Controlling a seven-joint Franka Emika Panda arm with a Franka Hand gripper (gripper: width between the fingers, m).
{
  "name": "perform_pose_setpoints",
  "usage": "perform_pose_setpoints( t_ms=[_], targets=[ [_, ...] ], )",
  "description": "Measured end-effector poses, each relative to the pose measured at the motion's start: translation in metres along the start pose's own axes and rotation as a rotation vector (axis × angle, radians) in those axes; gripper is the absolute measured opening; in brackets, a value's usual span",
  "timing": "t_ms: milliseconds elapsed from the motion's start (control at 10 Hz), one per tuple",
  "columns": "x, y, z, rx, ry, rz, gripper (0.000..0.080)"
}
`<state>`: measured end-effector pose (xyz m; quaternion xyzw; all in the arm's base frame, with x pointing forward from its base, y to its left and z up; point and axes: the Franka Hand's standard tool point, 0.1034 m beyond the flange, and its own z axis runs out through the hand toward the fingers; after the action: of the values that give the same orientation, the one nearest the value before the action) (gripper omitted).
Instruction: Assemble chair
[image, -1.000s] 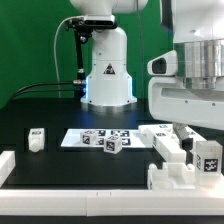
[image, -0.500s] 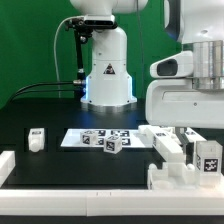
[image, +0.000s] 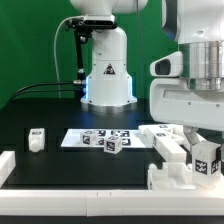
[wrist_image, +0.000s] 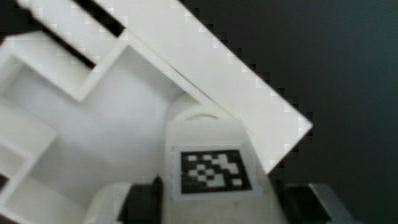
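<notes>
A plain matte green backdrop wall closes off the scene at the back. Before it spreads a flat matte black desk under bright, even light. The marker board lies flat on the desk's middle. A long, low white border rail runs along the desk's front edge.

exterior: low, facing across table | wrist: close above chair | shared: chair

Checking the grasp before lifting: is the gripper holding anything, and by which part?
Yes: the gripper holds the tagged chair piece at its sides.
</notes>
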<state>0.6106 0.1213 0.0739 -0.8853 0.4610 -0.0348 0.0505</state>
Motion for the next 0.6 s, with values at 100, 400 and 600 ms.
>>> perform_pose_setpoints(
  t_ms=[100,400,600],
  targets=[
    [-0.0017,-0.0004,0.0007,0.000,-0.015,0.202,0.0290],
    [0.0004,-0.0021,0.0013,0.008,-0.082,0.621,0.0288],
    [-0.0013,-0.0028,0.0015,0.009,-0.083,0.588,0.0288]
  ],
)
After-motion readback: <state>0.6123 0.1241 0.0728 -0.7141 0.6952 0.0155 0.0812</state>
